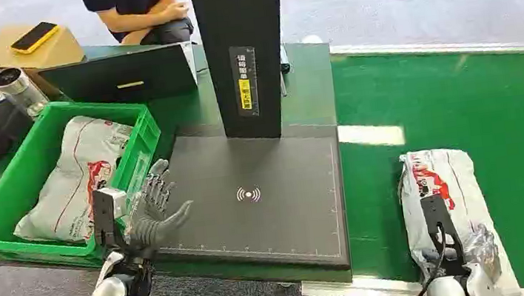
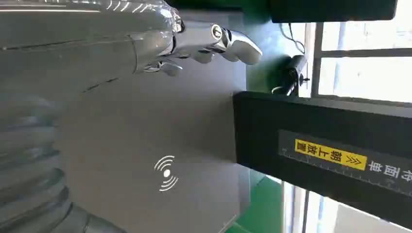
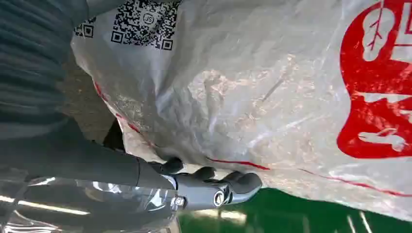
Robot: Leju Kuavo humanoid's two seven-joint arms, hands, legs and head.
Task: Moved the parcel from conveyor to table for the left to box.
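- Your right robot hand (image 3: pixel 214 187) grips the parcel (image 1: pixel 442 187) on the green conveyor (image 1: pixel 510 127).
- Your left robot hand (image 1: pixel 152 205) hovers spread over the tabletop's dark pad (image 1: pixel 266 207), holding nothing.

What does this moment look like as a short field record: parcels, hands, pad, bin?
parcel on conveyor: grey plastic bag with red print, lying on the green conveyor belt
right hand: at the near end of that parcel, fingers curled at its edge; a firm grip cannot be told
left hand: fingers spread, holding nothing, over the left edge of the dark scan pad
green bin: left of the pad, holds another parcel
person: seated behind the table
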